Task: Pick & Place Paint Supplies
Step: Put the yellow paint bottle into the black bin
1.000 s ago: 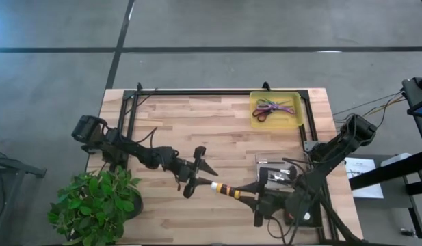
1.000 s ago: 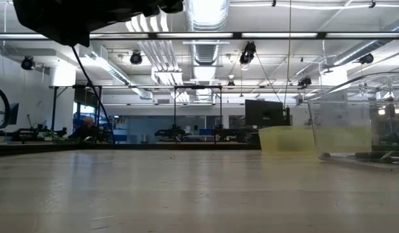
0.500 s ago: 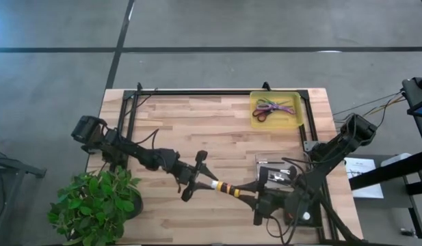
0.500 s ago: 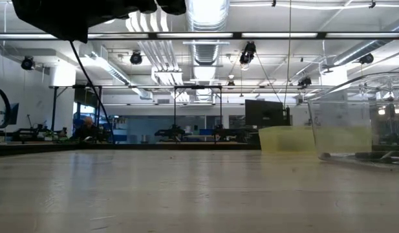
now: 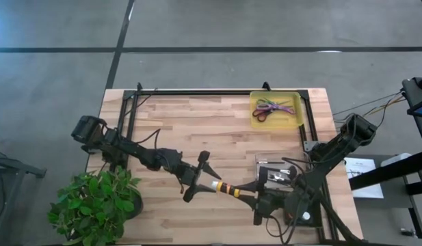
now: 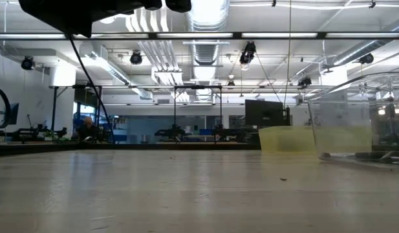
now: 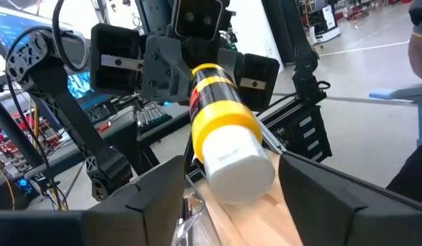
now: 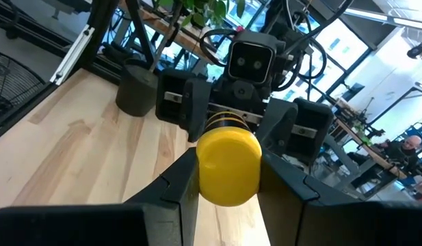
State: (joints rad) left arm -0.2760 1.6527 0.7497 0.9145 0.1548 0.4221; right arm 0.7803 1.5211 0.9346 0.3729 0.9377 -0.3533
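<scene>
Right gripper [image 5: 243, 195] clamps yellow paint tube [image 5: 224, 189]; left gripper [image 5: 197, 176] spread.

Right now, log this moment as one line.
stage: handover | right jaws: shut on yellow paint tube | left jaws: open around its far end

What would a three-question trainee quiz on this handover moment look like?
1. True or false: the scissors lie in the yellow tray.
2. Fill in: the left gripper has its jaws ___ around the near end of the yellow paint tube.
3. Which one clamps the tube? A: left gripper. B: right gripper. C: neither, it lies on the table.
Key: 1 true; 2 open; 3 B.
</scene>
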